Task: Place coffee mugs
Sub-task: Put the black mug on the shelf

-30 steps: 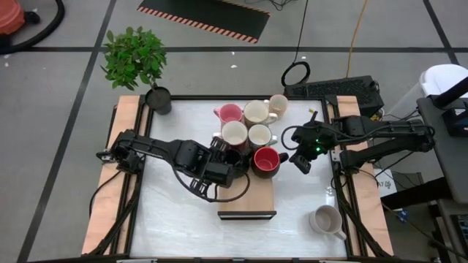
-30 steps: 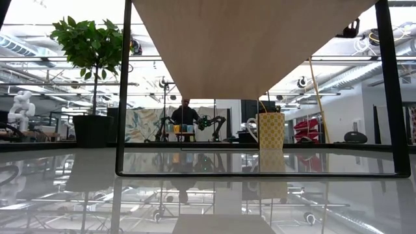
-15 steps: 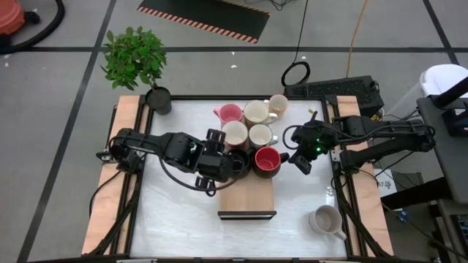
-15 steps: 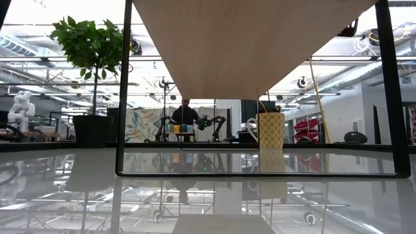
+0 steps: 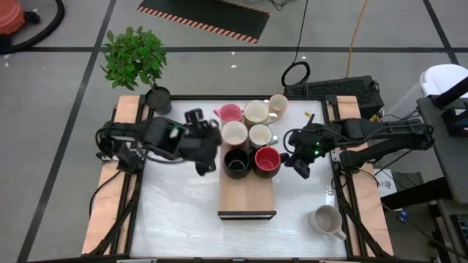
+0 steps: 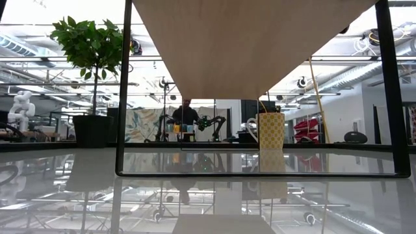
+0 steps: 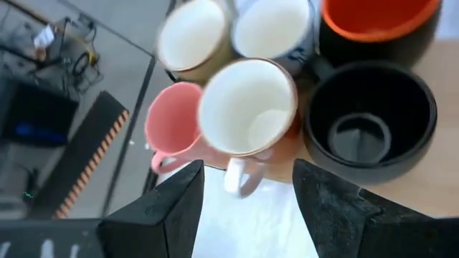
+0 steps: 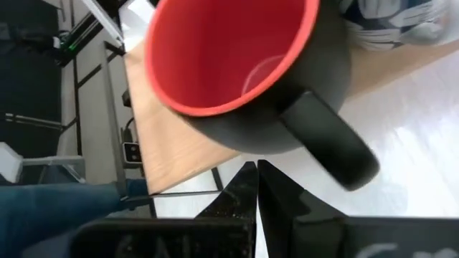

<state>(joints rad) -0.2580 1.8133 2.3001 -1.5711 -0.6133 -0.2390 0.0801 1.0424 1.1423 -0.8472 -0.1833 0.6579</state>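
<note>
Several coffee mugs stand upright in a cluster on a wooden board (image 5: 247,193): pink (image 5: 229,112), cream (image 5: 255,112), white (image 5: 234,134), black (image 5: 237,162) and red-lined dark (image 5: 267,161). My left gripper (image 5: 209,152) hovers left of the black mug, open, with nothing between its fingers (image 7: 247,208). The white mug (image 7: 247,107) and the black mug (image 7: 369,122) lie ahead of it. My right gripper (image 5: 297,166) is shut just right of the red mug's handle (image 8: 330,143). I see no touch between them.
One more cream mug (image 5: 325,219) stands alone on the white table top near the right front corner. A potted plant (image 5: 135,58) sits at the far left corner. The table's black frame (image 5: 344,183) runs along both sides. White table top shows left of the board.
My left gripper has drawn back from over the black mug toward the table's left edge and upward, rolling its wrist. The black mug, hidden under it before, now shows standing on the board beside the red mug.
</note>
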